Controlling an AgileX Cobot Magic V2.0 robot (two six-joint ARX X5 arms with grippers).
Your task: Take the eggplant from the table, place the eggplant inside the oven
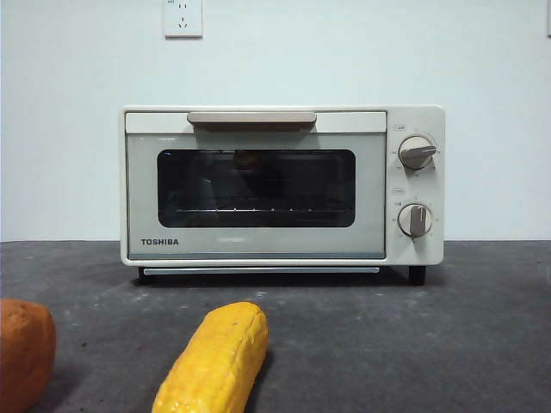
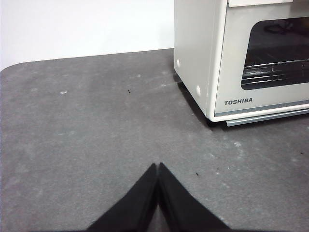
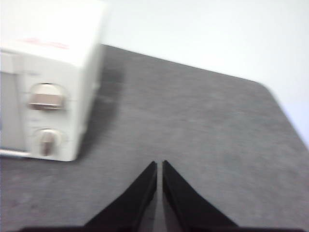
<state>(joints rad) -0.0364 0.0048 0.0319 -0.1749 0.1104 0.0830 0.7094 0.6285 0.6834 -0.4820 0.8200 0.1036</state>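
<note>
The cream-white TOSHIBA oven [image 1: 282, 185] stands at the back of the dark grey table [image 1: 413, 344] with its glass door closed. The eggplant is out of view in every frame. My left gripper [image 2: 158, 165] is shut and empty over bare table, to the left of the oven [image 2: 241, 58]. On the other side my right gripper [image 3: 160, 163] is shut and empty too, over bare table to the right of the oven's knob side [image 3: 48, 96]. Neither arm shows in the front view.
A yellow corn cob [image 1: 217, 361] lies near the front edge, in front of the oven. An orange rounded lump [image 1: 21, 353] sits at the front left. A white wall with a socket [image 1: 182, 17] stands behind the oven.
</note>
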